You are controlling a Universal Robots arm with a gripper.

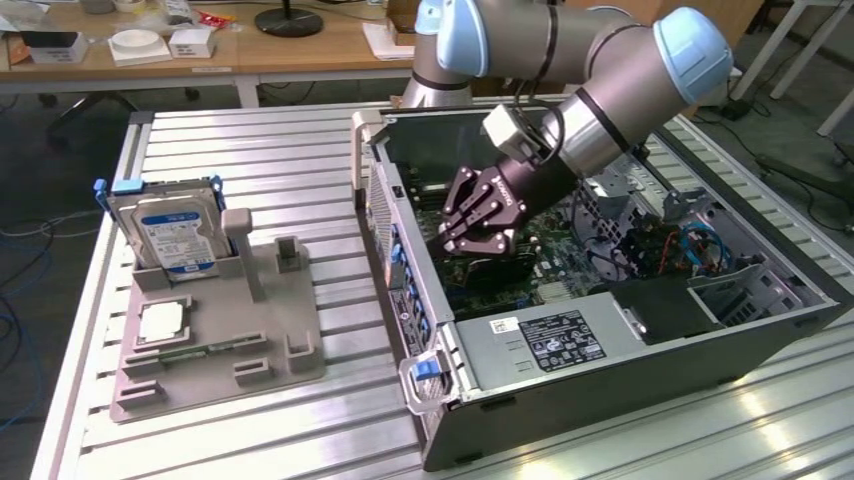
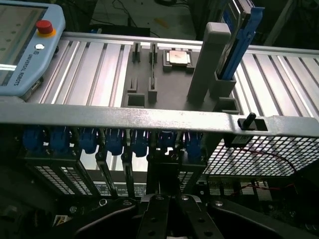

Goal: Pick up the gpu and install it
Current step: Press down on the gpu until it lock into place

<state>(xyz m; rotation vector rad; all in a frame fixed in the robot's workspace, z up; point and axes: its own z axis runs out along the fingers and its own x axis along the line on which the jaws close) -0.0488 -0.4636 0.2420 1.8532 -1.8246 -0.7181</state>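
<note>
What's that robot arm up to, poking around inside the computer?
A robot arm has reached its gripper down into an open computer case, just over the green motherboard. Its jaws are shut, and a dark flat piece sits right beneath them; it may be the gpu, but I can't be sure. Beside the case, a grey parts holder holds a hard drive standing upright.

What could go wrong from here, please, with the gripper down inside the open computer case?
1. The gripper sits shut low over the motherboard; a slight misalignment could press on board parts.
2. The arm passes close to the case wall and the cables, so it might snag or scrape.
</note>
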